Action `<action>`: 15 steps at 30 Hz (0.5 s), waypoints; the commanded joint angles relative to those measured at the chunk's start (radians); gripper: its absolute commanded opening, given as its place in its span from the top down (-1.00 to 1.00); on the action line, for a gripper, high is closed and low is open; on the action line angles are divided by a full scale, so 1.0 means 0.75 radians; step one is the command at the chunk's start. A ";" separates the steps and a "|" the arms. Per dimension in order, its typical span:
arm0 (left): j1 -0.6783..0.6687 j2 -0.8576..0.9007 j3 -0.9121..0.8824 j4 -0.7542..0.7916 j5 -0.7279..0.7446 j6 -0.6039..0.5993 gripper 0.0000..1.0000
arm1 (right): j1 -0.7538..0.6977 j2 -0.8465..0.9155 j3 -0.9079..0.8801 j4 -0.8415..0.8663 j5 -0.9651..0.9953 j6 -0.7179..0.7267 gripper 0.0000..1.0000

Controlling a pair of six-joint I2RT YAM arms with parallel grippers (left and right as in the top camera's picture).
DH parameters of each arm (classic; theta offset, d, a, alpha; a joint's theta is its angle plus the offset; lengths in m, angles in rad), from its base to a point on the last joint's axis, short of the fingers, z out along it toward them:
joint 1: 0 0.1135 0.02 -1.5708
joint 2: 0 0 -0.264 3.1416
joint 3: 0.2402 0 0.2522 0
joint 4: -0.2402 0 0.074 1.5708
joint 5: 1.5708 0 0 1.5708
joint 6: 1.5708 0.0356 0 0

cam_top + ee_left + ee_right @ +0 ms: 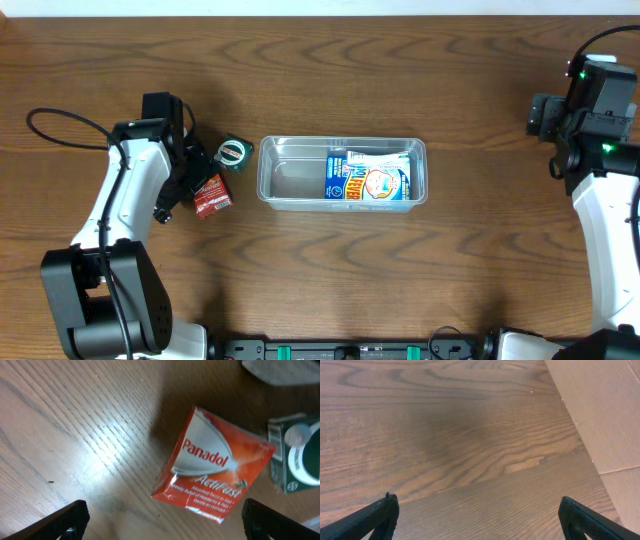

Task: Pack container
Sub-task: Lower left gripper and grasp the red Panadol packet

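Observation:
The clear plastic container (pixel 290 185) lies mid-table with a blue snack packet (pixel 368 181) in its right half. Left of it lie a red Panadol packet (pixel 212 195) (pixel 212 467) and a small green packet (pixel 234 153) (pixel 296 455). My left gripper (pixel 180 180) (pixel 162 525) hovers open just above the red packet, with the packet's lower corner between the two fingers (pixel 67 520) and touching neither. At the far right edge my right gripper (pixel 480 520), hidden under its arm (pixel 590 110) in the overhead view, is open over bare wood and holds nothing.
The wooden table (pixel 330 290) spreads all around the container. A pale board (pixel 600 415) runs along the right side of the right wrist view. The arm bases sit at the front edge (pixel 350 350).

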 commanded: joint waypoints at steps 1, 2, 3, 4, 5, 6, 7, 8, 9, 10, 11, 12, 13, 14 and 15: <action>-0.002 -0.009 -0.015 0.010 -0.047 -0.036 -0.96 | -0.005 -0.009 0.003 -0.002 0.013 0.020 -0.99; -0.006 -0.009 -0.017 0.013 -0.047 -0.012 -0.96 | -0.005 -0.009 0.003 -0.002 0.013 0.020 -0.98; -0.010 -0.009 -0.019 0.018 -0.047 0.010 -0.96 | -0.005 -0.009 0.003 -0.002 0.013 0.020 -0.98; -0.016 -0.009 -0.025 0.030 -0.048 0.040 -0.96 | -0.005 -0.009 0.003 -0.002 0.013 0.020 -0.98; -0.022 -0.009 -0.035 0.043 -0.047 0.074 -0.96 | -0.005 -0.009 0.003 -0.002 0.013 0.020 -0.98; -0.029 -0.009 -0.046 0.058 -0.047 0.111 -0.96 | -0.005 -0.009 0.003 -0.002 0.013 0.020 -0.99; -0.036 -0.009 -0.062 0.075 -0.047 0.143 -0.96 | -0.005 -0.009 0.003 -0.002 0.013 0.020 -0.98; -0.042 -0.009 -0.077 0.089 -0.048 0.167 -0.96 | -0.005 -0.009 0.003 -0.002 0.013 0.020 -0.99; -0.048 -0.009 -0.094 0.102 -0.048 0.185 -0.96 | -0.005 -0.009 0.003 -0.002 0.013 0.020 -0.99; -0.051 -0.009 -0.110 0.113 -0.048 0.200 -0.96 | -0.005 -0.009 0.003 -0.002 0.013 0.020 -0.99; -0.056 -0.009 -0.124 0.119 -0.048 0.211 -0.96 | -0.005 -0.009 0.003 -0.002 0.013 0.020 -0.99; -0.058 -0.009 -0.135 0.125 -0.048 0.223 -0.96 | -0.005 -0.009 0.003 -0.002 0.013 0.020 -0.99; -0.062 -0.009 -0.144 0.131 -0.048 0.236 -0.96 | -0.005 -0.009 0.003 -0.002 0.013 0.020 -0.99; -0.067 -0.009 -0.152 0.137 -0.048 0.254 -0.96 | -0.005 -0.009 0.003 -0.002 0.013 0.020 -0.98; -0.074 -0.009 -0.160 0.146 -0.048 0.282 -0.96 | -0.005 -0.009 0.003 -0.002 0.013 0.020 -0.99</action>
